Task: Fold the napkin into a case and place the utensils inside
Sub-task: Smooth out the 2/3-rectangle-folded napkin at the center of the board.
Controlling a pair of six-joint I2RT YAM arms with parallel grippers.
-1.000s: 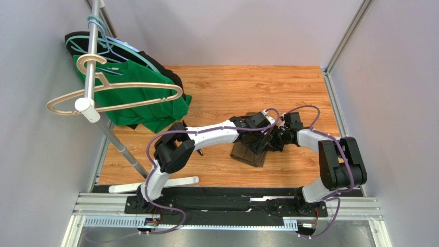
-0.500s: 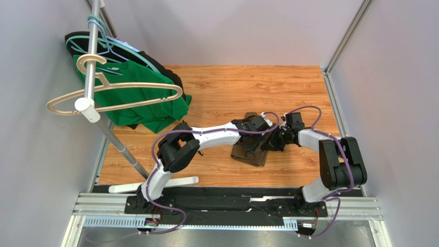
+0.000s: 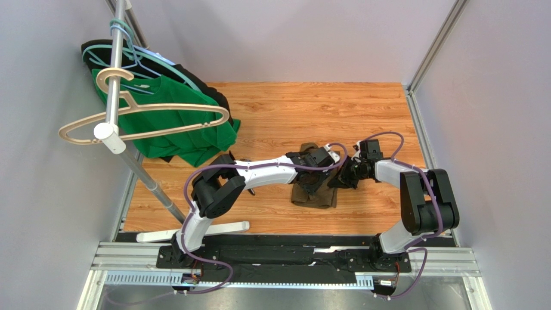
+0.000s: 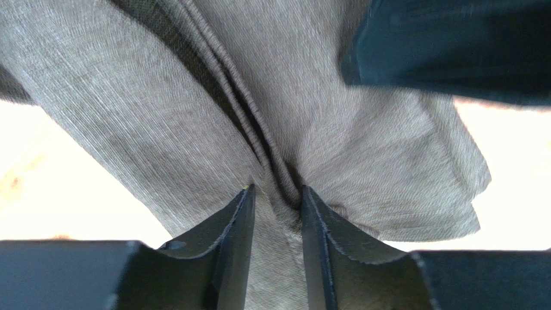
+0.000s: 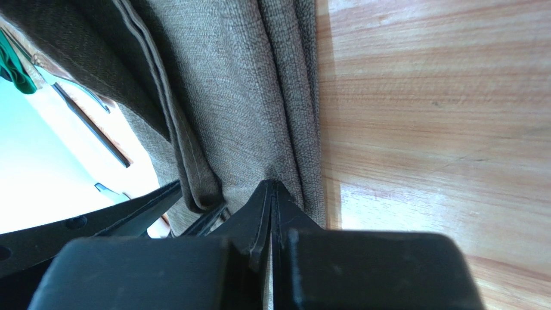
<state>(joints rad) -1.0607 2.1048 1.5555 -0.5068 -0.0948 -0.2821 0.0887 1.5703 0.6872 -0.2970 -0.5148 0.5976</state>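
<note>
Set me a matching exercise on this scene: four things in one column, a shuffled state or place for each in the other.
1. napkin
2. green shirt
3. left hand
4. right hand

A. fingers pressed together, pinching a cloth edge
B. hanging at the far left
C. olive-brown, bunched between both hands
D. fingers slightly apart, a ridge of cloth between them, not yet squeezed

Pairs: 1-C, 2-B, 3-D, 4-A

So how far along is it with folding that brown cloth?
Early on. Done: the olive-brown cloth napkin lies bunched into folds on the wooden table. In hand: the left end effector is closing around a pleat in it, and the right end effector is closed on its edge. Left: no finished pouch, no utensils inside yet.
</note>
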